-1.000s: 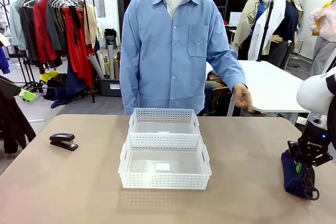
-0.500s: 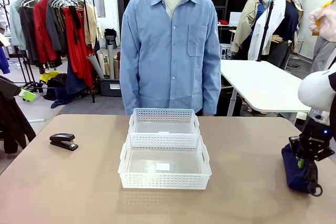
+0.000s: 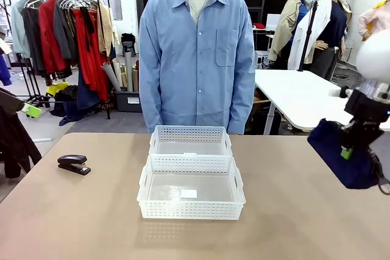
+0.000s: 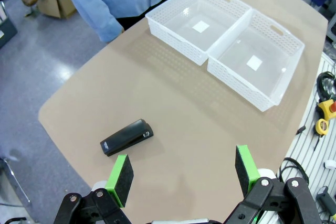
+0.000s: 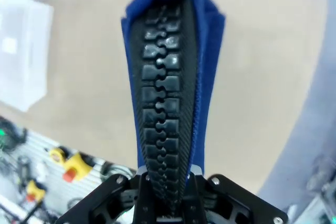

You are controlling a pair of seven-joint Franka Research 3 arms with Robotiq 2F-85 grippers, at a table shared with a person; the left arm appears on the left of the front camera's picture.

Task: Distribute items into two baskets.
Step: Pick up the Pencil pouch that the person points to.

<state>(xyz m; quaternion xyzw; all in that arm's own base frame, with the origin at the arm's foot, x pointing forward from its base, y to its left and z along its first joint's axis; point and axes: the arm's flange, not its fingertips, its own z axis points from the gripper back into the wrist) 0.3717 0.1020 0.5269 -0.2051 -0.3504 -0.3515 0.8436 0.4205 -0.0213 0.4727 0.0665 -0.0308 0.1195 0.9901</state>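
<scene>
Your right gripper is clamped shut on the dark navy pouch and holds it in the air at the right edge of the table, well apart from both baskets. In the right wrist view the fingers pinch one end of the pouch, and its black zip teeth run straight away from the camera, with the blue fabric folded to either side. One green pad shows against the fabric in the front view. Your left gripper hangs above the table's left end with its jaws wide apart, green pads facing each other and nothing between them. The black stapler lies flat on the tabletop just beyond those pads, not touching them. In the front view the stapler sits near the left edge, well away from the baskets. The two white baskets stand end to end at the table's middle, touching. One basket is on the person's side and the other on yours. Each shows a bare floor with a small white label. The person stands at the far edge behind the farther basket, arms down.
</scene>
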